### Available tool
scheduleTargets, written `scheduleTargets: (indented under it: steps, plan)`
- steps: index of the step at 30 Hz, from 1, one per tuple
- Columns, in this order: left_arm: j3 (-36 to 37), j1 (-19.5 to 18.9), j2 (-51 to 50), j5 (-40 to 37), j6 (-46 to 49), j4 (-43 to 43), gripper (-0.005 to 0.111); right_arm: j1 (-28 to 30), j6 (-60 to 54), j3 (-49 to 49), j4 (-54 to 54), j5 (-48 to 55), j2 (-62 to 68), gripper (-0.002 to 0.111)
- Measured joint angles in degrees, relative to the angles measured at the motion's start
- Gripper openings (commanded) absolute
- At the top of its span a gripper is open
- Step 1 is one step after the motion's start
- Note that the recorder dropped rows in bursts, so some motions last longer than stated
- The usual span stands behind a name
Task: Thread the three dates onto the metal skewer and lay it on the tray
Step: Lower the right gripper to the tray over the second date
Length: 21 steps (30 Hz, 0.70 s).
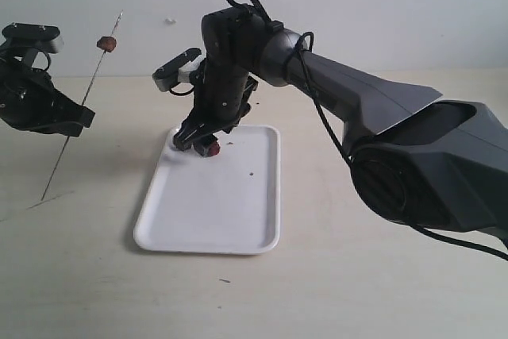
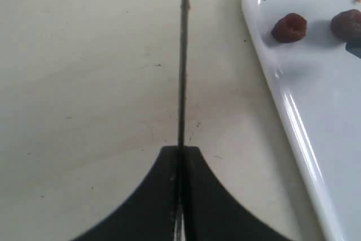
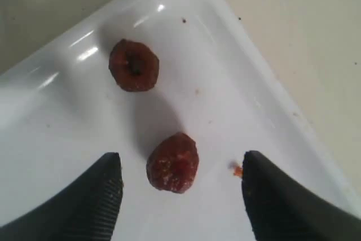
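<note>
Right gripper lowered over a date on the tray while the left holds the skewer ready.

The left gripper [image 2: 181, 196] is pressed together on the metal skewer [image 1: 79, 109], holding it slanted above the worktop's left side with one date [image 1: 107, 43] already threaded near its upper end, presumably so the free tip stays reachable for the next fruit. Two more dates lie loose in the far corner of the tray [image 1: 238, 220]. The right gripper [image 3: 180, 193] hangs just above that corner, fingers [image 3: 96, 196] spread either side of the nearer date [image 3: 172, 163] without touching it, a stance that looks set for closing on it. The other date [image 3: 133, 65] sits just beyond, clear of the fingers.
</note>
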<state>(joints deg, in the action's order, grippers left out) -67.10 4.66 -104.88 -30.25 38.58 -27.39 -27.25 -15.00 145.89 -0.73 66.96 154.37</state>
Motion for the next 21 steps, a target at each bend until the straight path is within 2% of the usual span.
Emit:
scheduleTargets:
  steps: [21]
  plan:
    - [0.0,0.0,0.0,0.0,0.0,0.0,0.000,0.0,0.1,0.0,-0.9,-0.9,1.4,0.055]
